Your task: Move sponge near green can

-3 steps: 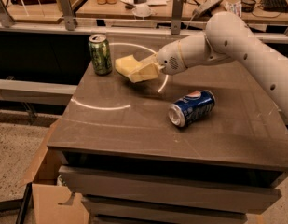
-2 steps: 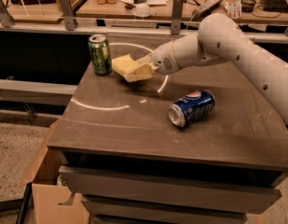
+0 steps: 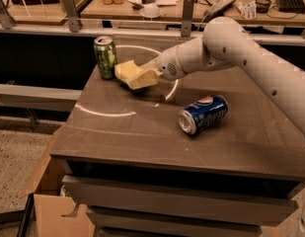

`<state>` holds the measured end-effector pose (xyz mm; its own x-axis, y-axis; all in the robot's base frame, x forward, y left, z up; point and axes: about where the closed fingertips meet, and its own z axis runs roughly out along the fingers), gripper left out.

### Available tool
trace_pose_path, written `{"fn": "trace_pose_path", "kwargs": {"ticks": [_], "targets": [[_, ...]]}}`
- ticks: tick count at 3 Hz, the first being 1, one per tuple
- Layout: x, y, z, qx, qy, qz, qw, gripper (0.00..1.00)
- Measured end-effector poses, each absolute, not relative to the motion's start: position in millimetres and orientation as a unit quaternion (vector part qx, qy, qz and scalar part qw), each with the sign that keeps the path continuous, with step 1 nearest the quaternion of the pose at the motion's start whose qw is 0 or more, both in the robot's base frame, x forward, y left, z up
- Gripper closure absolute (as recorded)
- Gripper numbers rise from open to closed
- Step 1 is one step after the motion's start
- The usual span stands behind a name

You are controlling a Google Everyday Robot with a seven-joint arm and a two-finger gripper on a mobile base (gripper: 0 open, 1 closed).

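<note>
The green can [image 3: 105, 57] stands upright at the far left corner of the brown table [image 3: 142, 132]. The pale yellow sponge [image 3: 126, 71] is just right of the can, close to it, low over the tabletop. My gripper [image 3: 142, 75] reaches in from the right on a white arm and is opening at the sponge; its yellowish fingers [image 3: 144, 78] are letting go of the sponge's right end.
A blue Pepsi can [image 3: 203, 113] lies on its side right of the table's centre. A rail with metal posts [image 3: 187, 14] runs behind the table, with cluttered desks beyond. A cardboard box [image 3: 53, 211] sits on the floor at the lower left.
My gripper has carried the sponge left toward the green can and a little lower. The two cans have not moved.
</note>
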<state>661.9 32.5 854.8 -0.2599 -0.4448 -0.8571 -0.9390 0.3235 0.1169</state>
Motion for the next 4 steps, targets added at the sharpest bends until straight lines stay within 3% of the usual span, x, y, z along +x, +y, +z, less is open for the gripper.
{"fn": "trace_pose_path", "kwargs": {"ticks": [1, 2, 4], "targets": [[665, 31, 856, -0.479, 0.725, 0.321, 0.378, 0.14], [676, 14, 868, -0.463, 0.733, 0.303, 0.396, 0.00], [705, -74, 922, -0.407, 0.751, 0.213, 0.475, 0.00]]}}
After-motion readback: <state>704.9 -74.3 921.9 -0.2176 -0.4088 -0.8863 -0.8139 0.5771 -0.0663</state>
